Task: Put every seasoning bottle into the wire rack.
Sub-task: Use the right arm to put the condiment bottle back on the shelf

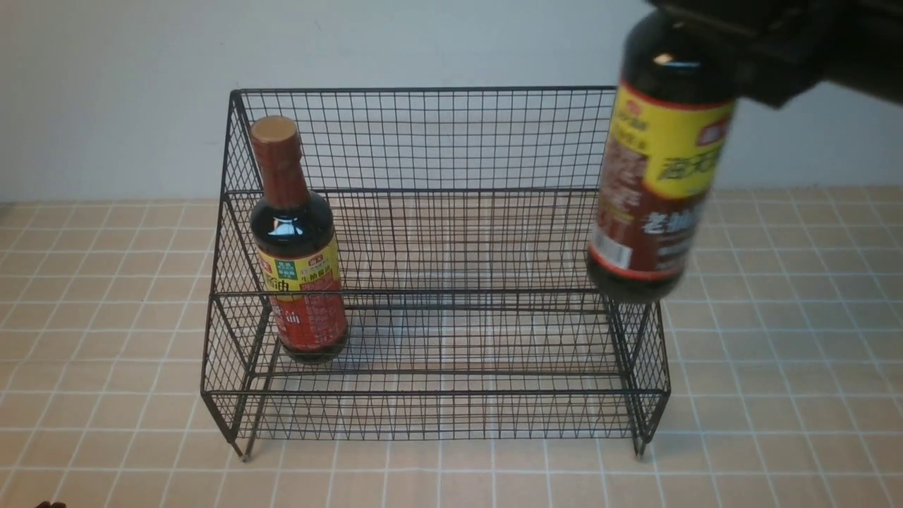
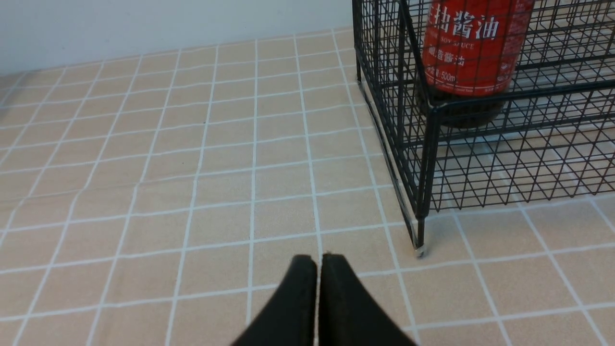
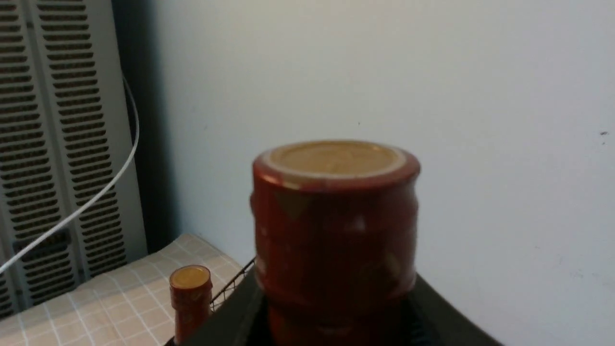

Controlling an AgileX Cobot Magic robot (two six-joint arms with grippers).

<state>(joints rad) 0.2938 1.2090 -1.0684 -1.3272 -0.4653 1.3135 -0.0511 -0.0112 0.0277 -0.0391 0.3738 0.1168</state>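
The right hand [image 1: 712,28] grips the neck of the brown-labelled bottle [image 1: 659,176], which hangs slightly tilted in the air at the right end of the wire rack [image 1: 451,141]. The left hand [image 2: 317,288] is pinched shut on nothing, low over the bench [image 1: 106,353]. With the red-labelled bottle [image 1: 300,268] standing at the lower tier's left end, I'd judge this last one must clear the side wire, then sink upright onto a tier.

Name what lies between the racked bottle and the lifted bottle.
Front view: only bare mesh of the black wire rack separates the red-labelled soy-sauce bottle from the lifted yellow-and-brown-labelled bottle.
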